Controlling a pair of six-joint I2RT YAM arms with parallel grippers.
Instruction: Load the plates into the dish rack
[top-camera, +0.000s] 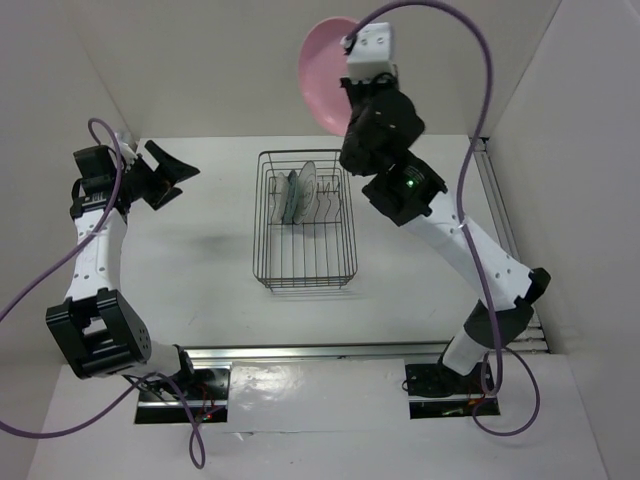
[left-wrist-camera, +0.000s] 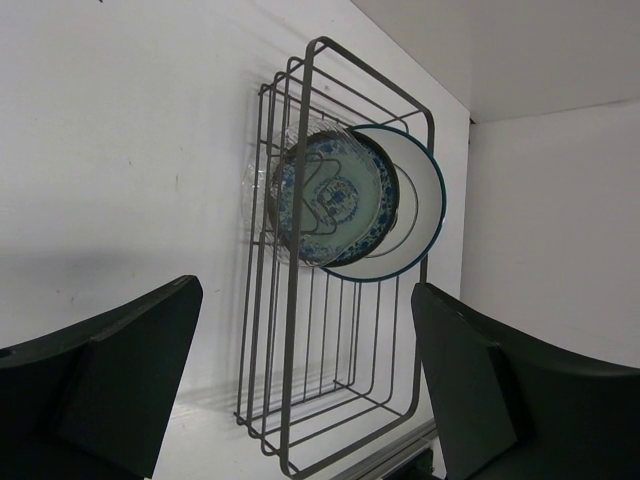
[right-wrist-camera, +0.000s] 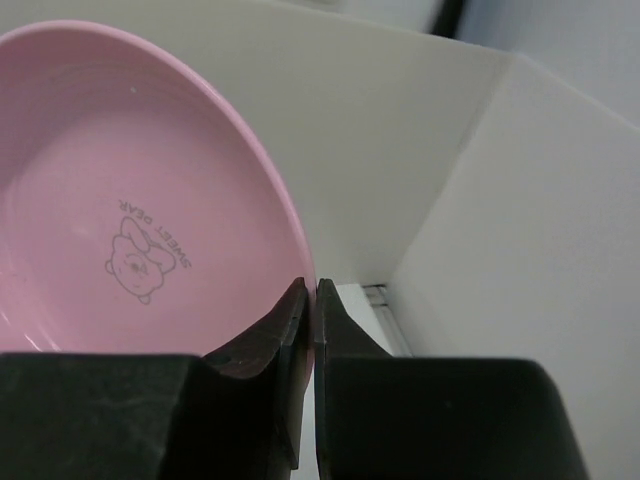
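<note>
The black wire dish rack (top-camera: 305, 262) stands mid-table. Three plates stand on edge in its far end: the clear glass plate (left-wrist-camera: 260, 185), the dark teal patterned plate (left-wrist-camera: 335, 200) and the white ringed plate (left-wrist-camera: 418, 215). My right gripper (right-wrist-camera: 311, 290) is shut on the rim of the pink plate (right-wrist-camera: 130, 200). It holds the plate high in the air above and behind the rack, seen in the top view (top-camera: 322, 75). My left gripper (top-camera: 172, 175) is open and empty at the far left, apart from the rack and facing it (left-wrist-camera: 307, 290).
White walls close in the table at the back and both sides. A metal rail (top-camera: 490, 200) runs along the right edge. The near part of the rack (left-wrist-camera: 330, 400) holds no plates.
</note>
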